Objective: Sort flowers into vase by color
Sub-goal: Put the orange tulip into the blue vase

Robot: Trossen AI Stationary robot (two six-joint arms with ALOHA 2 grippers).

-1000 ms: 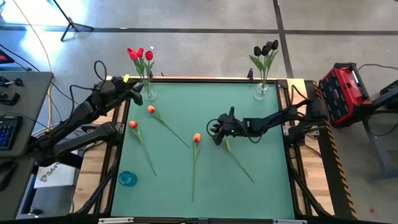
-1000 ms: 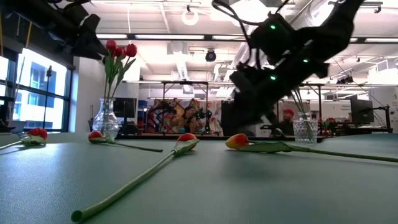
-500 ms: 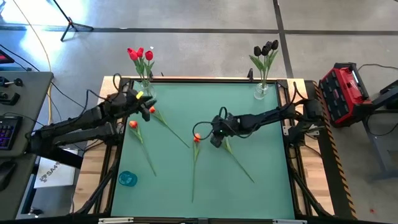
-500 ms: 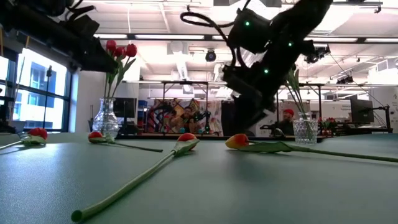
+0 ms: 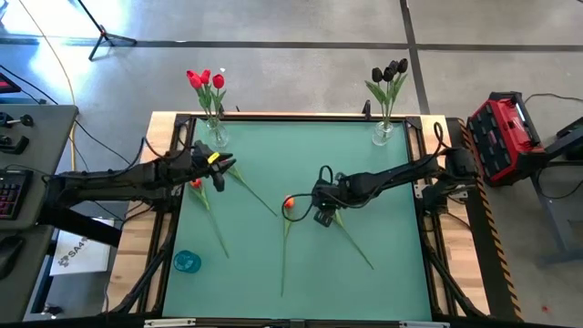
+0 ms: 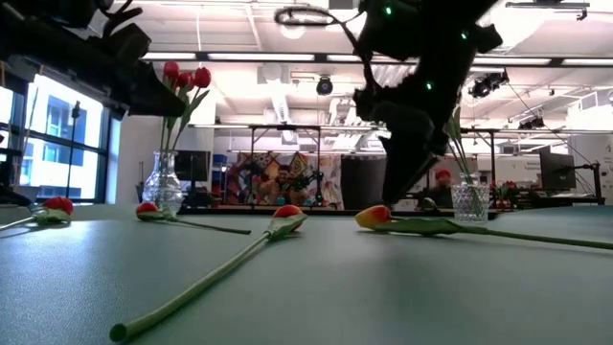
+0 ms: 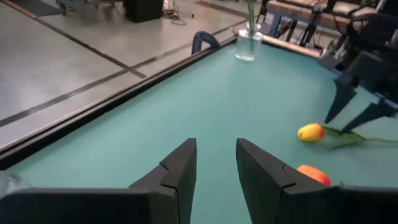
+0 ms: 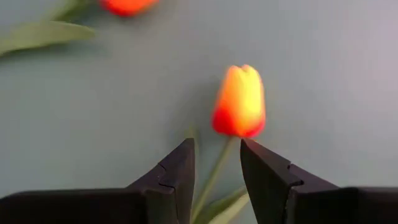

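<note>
From above, my right end effector [image 5: 314,208] had moved level to just above a tulip [image 5: 288,203]; my left end effector [image 5: 217,169] had swung from the red vase [image 5: 217,135] toward another tulip [image 5: 194,183].

At bench level, 4 tulips lay flat, their thin stems light and easily crushed.

My left wrist showed its fingers [image 7: 180,171] partly parted, grasping nothing.

My right wrist showed fingers [image 8: 177,168] straddling the stem just below the orange head [image 8: 239,102], unclenched; I would grip there, gently.
</note>
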